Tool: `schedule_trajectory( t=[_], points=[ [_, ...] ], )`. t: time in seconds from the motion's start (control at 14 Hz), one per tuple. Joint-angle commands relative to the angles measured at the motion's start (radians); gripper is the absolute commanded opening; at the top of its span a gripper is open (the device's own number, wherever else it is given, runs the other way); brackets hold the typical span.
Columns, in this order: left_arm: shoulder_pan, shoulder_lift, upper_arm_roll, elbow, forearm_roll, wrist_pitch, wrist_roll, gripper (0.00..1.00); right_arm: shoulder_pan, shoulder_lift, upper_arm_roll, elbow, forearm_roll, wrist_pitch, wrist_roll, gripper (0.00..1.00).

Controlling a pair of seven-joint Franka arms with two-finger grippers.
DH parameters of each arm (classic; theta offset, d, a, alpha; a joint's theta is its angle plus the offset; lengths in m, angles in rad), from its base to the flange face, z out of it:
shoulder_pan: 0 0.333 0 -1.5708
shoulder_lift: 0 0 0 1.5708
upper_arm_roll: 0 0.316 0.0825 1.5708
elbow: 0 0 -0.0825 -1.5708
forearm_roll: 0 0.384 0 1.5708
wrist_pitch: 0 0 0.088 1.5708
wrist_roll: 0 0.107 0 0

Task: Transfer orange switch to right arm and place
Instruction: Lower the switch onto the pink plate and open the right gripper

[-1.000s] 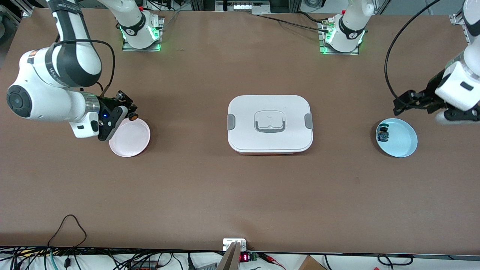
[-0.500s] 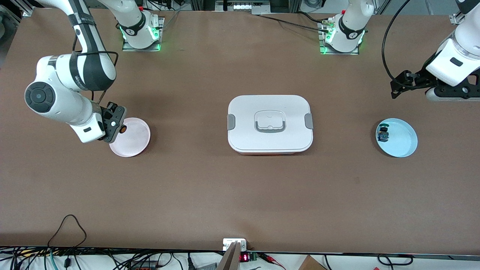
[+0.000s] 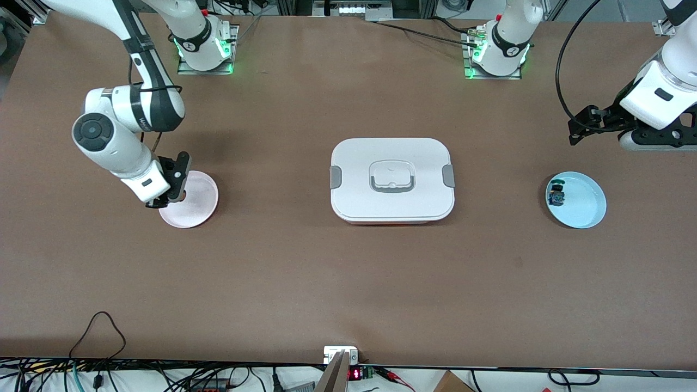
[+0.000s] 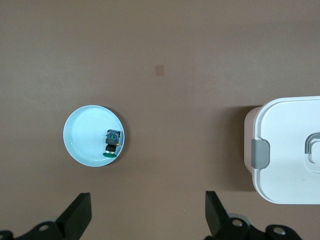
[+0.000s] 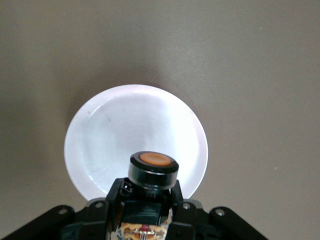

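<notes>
The orange switch (image 5: 152,169), a small black cylinder with an orange cap, stands cap-up between the fingers of my right gripper (image 5: 150,192), which is shut on its dark body. The gripper (image 3: 173,188) hangs low over the pale pink plate (image 3: 197,202), at the rim toward the right arm's end; the front view hides the switch. The plate (image 5: 125,127) is bare. My left gripper (image 3: 578,130) is open and holds nothing, over the table beside the light blue plate (image 3: 585,209). Its black fingers (image 4: 79,220) stand wide apart.
A tiny dark part with a teal-green cap (image 3: 556,195) lies in the light blue plate (image 4: 82,137). A white lidded box with grey clips (image 3: 392,179) sits mid-table. Cables and electronics run along the table edge nearest the front camera.
The right arm has swung in and lowered the switch over the pink plate, its wrist turning downward. The left arm has drawn slightly back from the blue plate.
</notes>
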Motion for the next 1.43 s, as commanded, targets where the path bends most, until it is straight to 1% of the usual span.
schedule_trajectory(
  t=[0.0,0.21,0.36,0.79,1.0,1.07,1.14,1.29,1.36],
  points=[
    [-0.013,0.018,0.008,0.033,0.01,-0.018,0.014,1.0,-0.013,-0.006,0.011,-0.066,-0.033,0.108,-0.111,0.0],
    [-0.012,0.018,0.008,0.034,0.008,-0.018,0.014,1.0,-0.03,0.021,0.011,-0.069,-0.033,0.125,-0.186,0.0],
    [-0.013,0.018,0.005,0.034,0.008,-0.018,0.014,1.0,-0.047,0.05,0.011,-0.074,-0.03,0.162,-0.234,0.0],
    [-0.013,0.018,0.005,0.034,0.008,-0.018,0.014,1.0,-0.065,0.115,0.011,-0.153,-0.03,0.316,-0.248,0.0],
    [-0.012,0.018,0.005,0.034,0.008,-0.018,0.014,1.0,-0.065,0.133,0.011,-0.158,-0.028,0.341,-0.246,0.0],
    [-0.012,0.018,0.005,0.034,0.008,-0.018,0.014,1.0,-0.065,0.13,0.011,-0.158,-0.027,0.338,-0.234,0.19],
    [-0.012,0.018,0.005,0.034,0.008,-0.018,0.012,1.0,-0.064,0.123,0.011,-0.155,-0.024,0.32,-0.231,0.99],
    [-0.013,0.018,0.005,0.034,0.008,-0.018,0.012,1.0,-0.064,0.086,0.011,-0.154,-0.022,0.302,-0.231,1.0],
    [-0.013,0.018,0.005,0.034,0.008,-0.018,0.012,1.0,-0.064,0.062,0.013,-0.146,-0.019,0.271,-0.231,1.0]
  ],
)
